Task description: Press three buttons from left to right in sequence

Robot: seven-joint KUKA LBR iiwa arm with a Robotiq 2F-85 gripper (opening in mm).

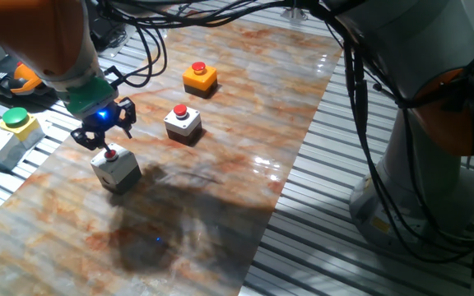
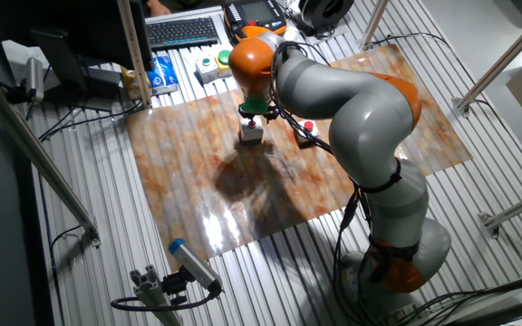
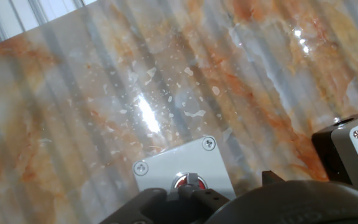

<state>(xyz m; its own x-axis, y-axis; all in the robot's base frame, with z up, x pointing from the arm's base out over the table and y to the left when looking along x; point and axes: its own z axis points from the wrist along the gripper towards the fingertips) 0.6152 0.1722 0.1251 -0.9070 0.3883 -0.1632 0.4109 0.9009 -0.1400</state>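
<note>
One fixed view: pincer (image 1: 105, 138) sits right over the red cap of the near grey-white button box (image 1: 115, 168), lower left of frame; touching or just above, can't tell. Middle grey-white box (image 1: 183, 122) at centre and orange box (image 1: 200, 78) above it stand apart on the marbled counter (image 1: 220, 189), unpressed as far as seen, so judged: first press in hand, two left. Green-button box (image 1: 5, 131) at left edge, not part of it. Other fixed view: arm (image 2: 352, 109) hides most; the first box (image 2: 251, 133) shows, upper centre, and a second red-capped one just right of it. Hand view: box top with screws (image 3: 182, 167) and red cap at bottom edge; second box (image 3: 353, 155) at right. Pincer released or clenched: cannot tell.
</note>
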